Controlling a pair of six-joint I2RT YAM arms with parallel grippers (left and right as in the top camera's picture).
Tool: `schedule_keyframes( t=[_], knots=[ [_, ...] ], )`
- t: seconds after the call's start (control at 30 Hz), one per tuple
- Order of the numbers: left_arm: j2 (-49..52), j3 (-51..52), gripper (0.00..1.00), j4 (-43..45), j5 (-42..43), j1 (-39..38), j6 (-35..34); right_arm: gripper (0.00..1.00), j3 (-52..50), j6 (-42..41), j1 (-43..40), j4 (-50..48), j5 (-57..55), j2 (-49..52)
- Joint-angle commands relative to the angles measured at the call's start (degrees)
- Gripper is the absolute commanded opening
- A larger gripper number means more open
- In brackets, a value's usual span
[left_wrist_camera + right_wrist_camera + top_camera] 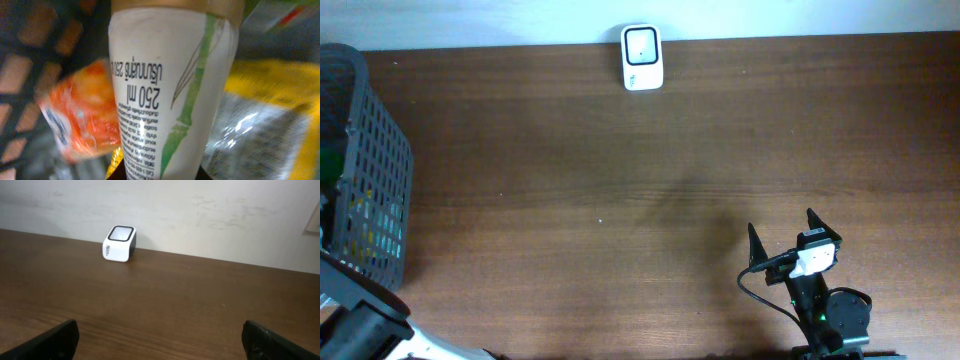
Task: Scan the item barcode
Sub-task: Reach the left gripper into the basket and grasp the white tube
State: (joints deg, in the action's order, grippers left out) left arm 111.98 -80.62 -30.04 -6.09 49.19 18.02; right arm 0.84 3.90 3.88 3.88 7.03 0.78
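Observation:
A white bottle (165, 75) with a green bamboo print and "250 ml" on it fills the left wrist view, inside the basket. My left gripper (160, 176) has its dark jaws pressed against both sides of the bottle's upper end. From overhead that gripper is hidden inside the dark mesh basket (375, 190) at the table's left edge. The white barcode scanner (642, 57) stands at the table's far edge, also seen as the scanner (120, 243) against the wall. My right gripper (782, 222) rests near the front right, open, and the same gripper (160, 335) holds nothing.
An orange packet (85, 120) lies left of the bottle and a yellow and clear packet (270, 115) to its right, both in the basket. The basket's mesh wall (25, 75) is close on the left. Brown tabletop (620, 200) spreads between basket, scanner and right arm.

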Motion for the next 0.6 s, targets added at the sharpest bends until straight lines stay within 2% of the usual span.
schedule_keyframes(
  t=[0.0,0.1,0.27,0.37,0.57],
  knots=[
    [-5.0,-6.9,0.00,0.6,5.6,-0.4,-2.2,0.98,-0.5,0.2,-0.3,0.0,0.3,-0.6],
    [-8.8,-10.3,0.00,0.6,8.6,-0.7,-2.4,0.98,-0.5,0.2,-0.3,0.0,0.3,-0.6],
    [-15.8,-14.5,0.00,0.9,11.1,-1.6,-10.9,0.98,-0.5,0.2,-0.3,0.0,0.3,-0.6],
    [-19.7,-16.4,0.00,1.1,14.6,-3.2,-11.1,0.98,-0.5,0.2,-0.3,0.0,0.3,-0.6],
    [-25.1,-17.0,0.00,-0.5,12.3,-5.5,-11.1,0.98,-0.5,0.2,-0.3,0.0,0.3,-0.6]
  ],
)
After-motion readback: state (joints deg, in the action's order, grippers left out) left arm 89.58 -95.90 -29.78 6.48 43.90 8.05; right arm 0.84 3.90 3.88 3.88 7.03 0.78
